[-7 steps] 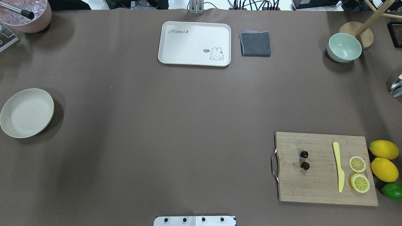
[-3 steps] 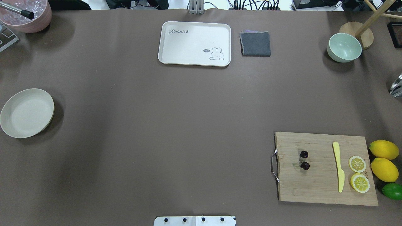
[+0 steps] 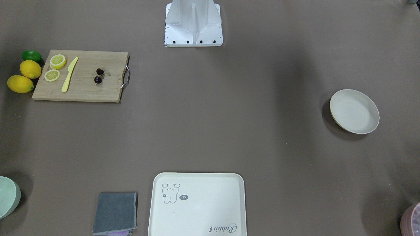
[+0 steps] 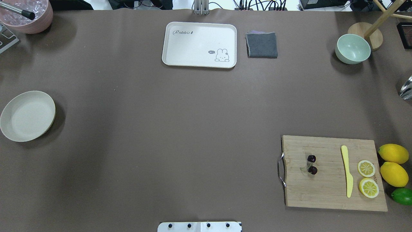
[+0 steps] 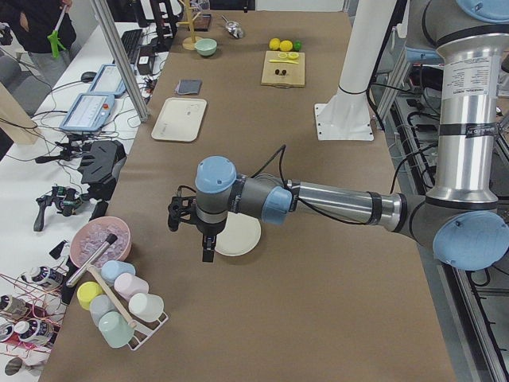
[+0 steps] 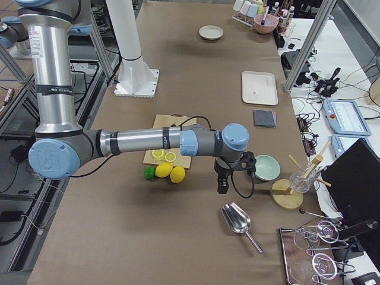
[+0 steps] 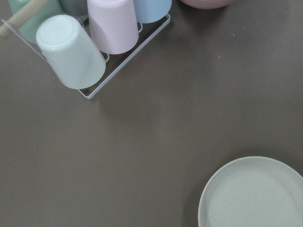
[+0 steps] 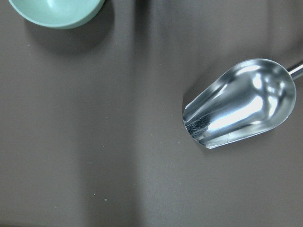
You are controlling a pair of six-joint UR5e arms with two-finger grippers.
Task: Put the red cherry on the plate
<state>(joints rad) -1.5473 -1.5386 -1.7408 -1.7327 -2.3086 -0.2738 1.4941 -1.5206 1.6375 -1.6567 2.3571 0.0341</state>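
The red cherry (image 4: 311, 164) (image 3: 98, 75), a pair of tiny dark fruits on thin stems, lies on the wooden cutting board (image 4: 322, 190) at the right. Far across the table at the left edge sits the cream plate (image 4: 27, 116) (image 3: 354, 111) (image 7: 255, 194), with nothing in it. My left gripper (image 5: 207, 251) hangs just beside the plate (image 5: 238, 236), seen only from the side, so I cannot tell its state. My right gripper (image 6: 222, 186) hovers beyond the lemons near a steel scoop (image 8: 239, 109); I cannot tell its state either.
On the board lie a yellow knife (image 4: 347, 170) and two lemon slices (image 4: 367, 178); two lemons (image 4: 393, 164) and a lime (image 4: 402, 196) sit beside it. At the back are a rabbit tray (image 4: 199, 44), a grey cloth (image 4: 262, 44) and a green bowl (image 4: 352, 48). A cup rack (image 7: 94, 42) stands near the plate.
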